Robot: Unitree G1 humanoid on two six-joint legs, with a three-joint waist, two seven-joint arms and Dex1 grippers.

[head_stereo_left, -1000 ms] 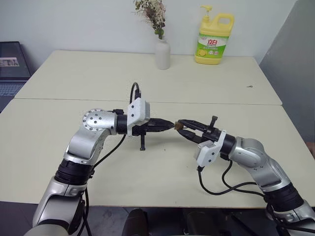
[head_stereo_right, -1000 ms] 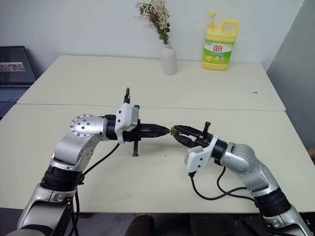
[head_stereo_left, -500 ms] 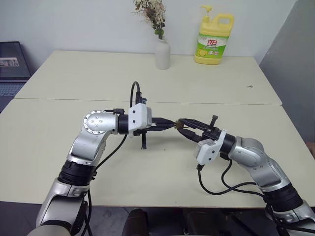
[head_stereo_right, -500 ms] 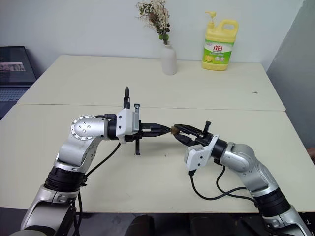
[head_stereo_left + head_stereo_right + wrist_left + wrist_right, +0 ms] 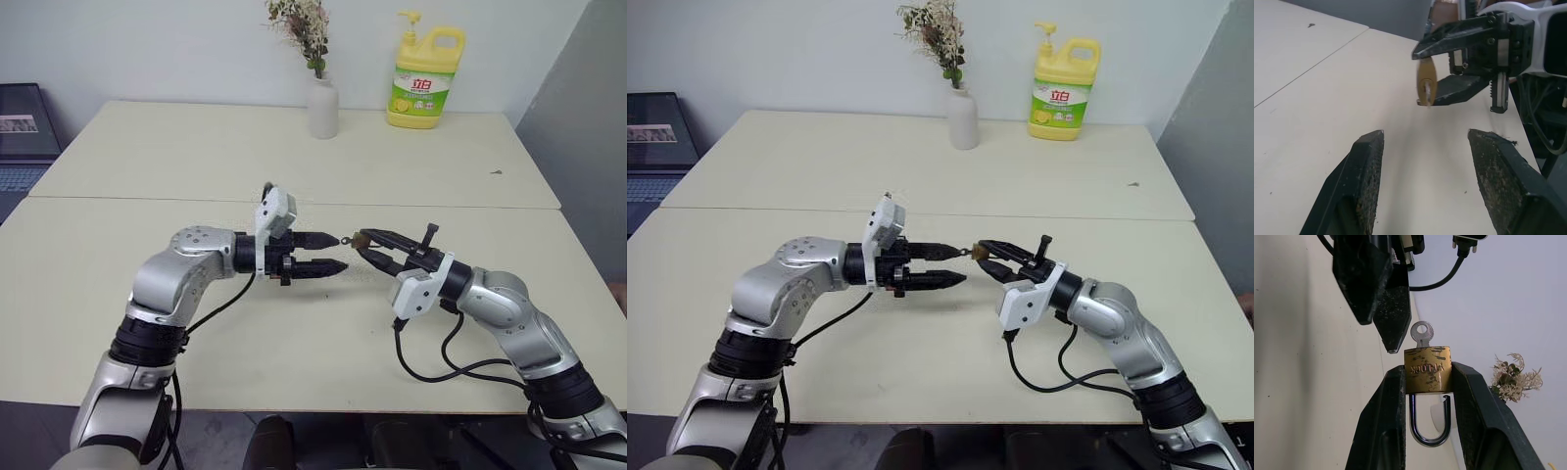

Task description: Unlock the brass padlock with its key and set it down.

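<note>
The table [image 5: 118, 284] lies beneath both arms, which meet above its near half. The right gripper [image 5: 370, 245] reaches level toward the robot's left and clamps the brass padlock [image 5: 1427, 368] by its body, shackle lying back between the jaws; in that arm's wrist view one shackle leg appears free of the body, which suggests the lock is open. The key [image 5: 1421, 334] stands in the keyway, its bow projecting toward the left gripper [image 5: 955, 264]. That gripper points level toward the robot's right, jaws parted wide and empty, tips just beside the key but apart from it. The key's long axis runs roughly along the line between the grippers. The right arm, bearing the lock, need not do the setting down.
</note>
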